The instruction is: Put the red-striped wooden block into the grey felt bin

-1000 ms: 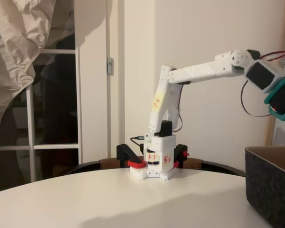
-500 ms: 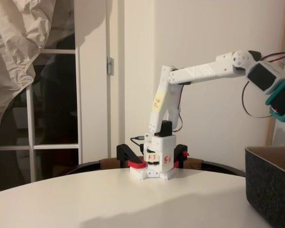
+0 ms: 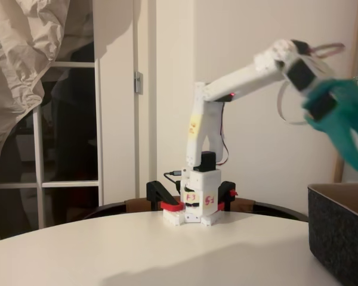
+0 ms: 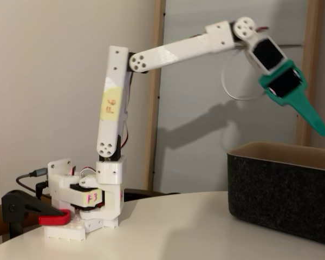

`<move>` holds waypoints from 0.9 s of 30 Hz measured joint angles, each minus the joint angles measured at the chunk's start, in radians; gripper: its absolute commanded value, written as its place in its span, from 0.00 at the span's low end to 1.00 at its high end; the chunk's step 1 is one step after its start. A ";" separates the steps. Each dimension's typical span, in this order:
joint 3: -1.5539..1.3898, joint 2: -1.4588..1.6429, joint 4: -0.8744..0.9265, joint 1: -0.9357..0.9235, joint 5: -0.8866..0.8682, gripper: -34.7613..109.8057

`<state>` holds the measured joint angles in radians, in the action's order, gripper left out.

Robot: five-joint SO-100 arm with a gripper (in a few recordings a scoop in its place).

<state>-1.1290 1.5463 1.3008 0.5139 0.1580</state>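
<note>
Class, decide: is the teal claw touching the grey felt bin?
Apart. In a fixed view the claw hangs above the grey felt bin, with bare wall visible between its tip and the bin's rim.

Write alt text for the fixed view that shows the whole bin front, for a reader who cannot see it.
A white robot arm reaches right, its teal gripper pointing down above the grey felt bin without touching it. The bin stands on a white table; a red-and-black clamp holds the arm's base.
</note>
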 measured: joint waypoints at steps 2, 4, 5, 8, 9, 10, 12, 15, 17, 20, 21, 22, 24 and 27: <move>0.000 0.052 0.066 -0.025 -0.032 0.38; 0.002 0.101 0.124 -0.054 -0.089 0.37; 0.002 0.129 0.152 -0.071 -0.120 0.37; 0.002 0.198 0.187 -0.156 -0.233 0.36; 0.002 0.215 0.198 -0.190 -0.278 0.36; 0.002 0.225 0.204 -0.216 -0.319 0.36; 0.002 0.245 0.218 -0.285 -0.419 0.36; 0.002 0.255 0.218 -0.402 -0.554 0.37; 0.002 0.255 0.218 -0.471 -0.621 0.37; 0.002 0.255 0.218 -0.548 -0.726 0.38; 0.002 0.255 0.218 -0.581 -0.759 0.38; 0.002 0.255 0.218 -0.617 -0.793 0.38; 0.002 0.255 0.218 -0.695 -0.847 0.38; 0.002 0.255 0.213 -0.802 -0.965 0.38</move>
<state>-1.1275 1.8009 1.5140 -0.2884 -0.8069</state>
